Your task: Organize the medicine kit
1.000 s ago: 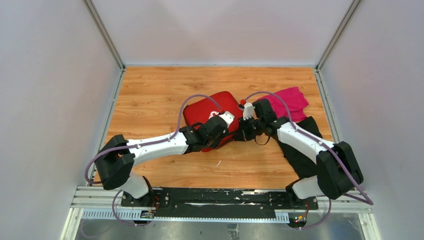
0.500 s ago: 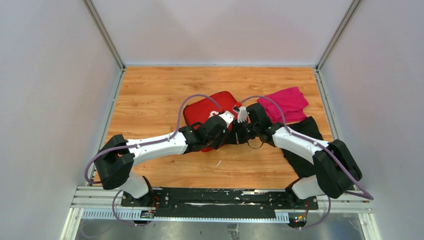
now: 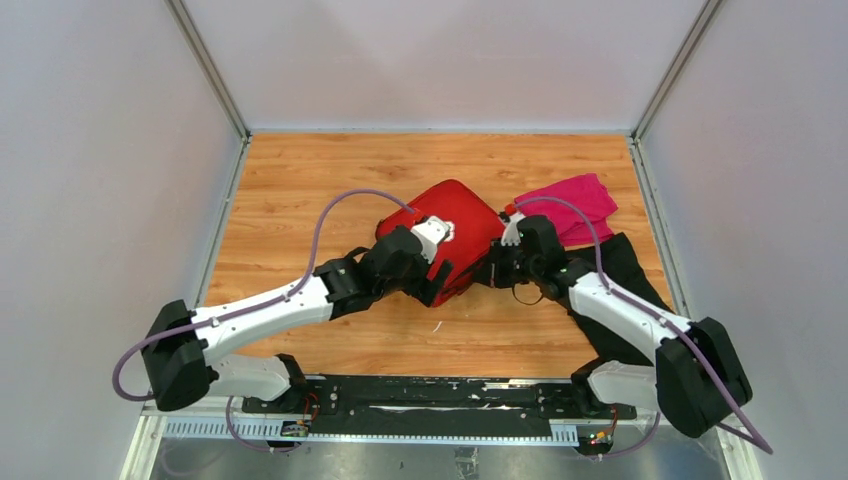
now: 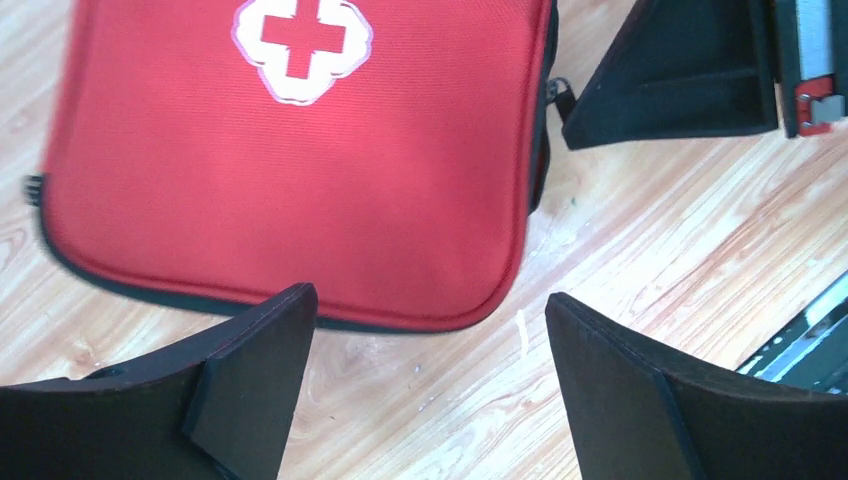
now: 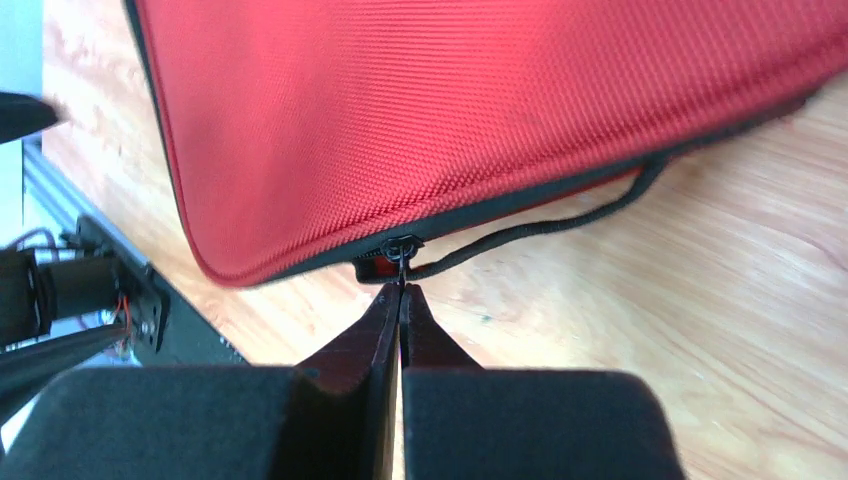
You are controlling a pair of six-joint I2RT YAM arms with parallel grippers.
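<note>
The medicine kit [image 3: 455, 225], a closed red fabric case with a white cross patch [image 4: 302, 42], lies flat mid-table. My left gripper [image 4: 430, 335] is open over bare wood just off the kit's near edge, with nothing between its fingers [image 4: 255, 365]. In the top view the left gripper [image 3: 437, 280] sits at the kit's near-left side. My right gripper [image 5: 401, 290] is shut on the kit's small black zip pull [image 5: 402, 255] at a corner of the kit [image 5: 450, 120]. The right gripper [image 3: 493, 268] is at the kit's right edge.
A magenta cloth [image 3: 572, 203] lies right of the kit, and a black cloth [image 3: 618, 290] lies under the right arm. A thin black cord [image 5: 560, 215] loops from the kit's zip corner onto the wood. A rail [image 3: 440, 400] runs along the table's near edge.
My left gripper has opened wide and risen, off the kit. The kit has turned and shifted right. The right gripper stays shut on the zip pull and has barely moved.
</note>
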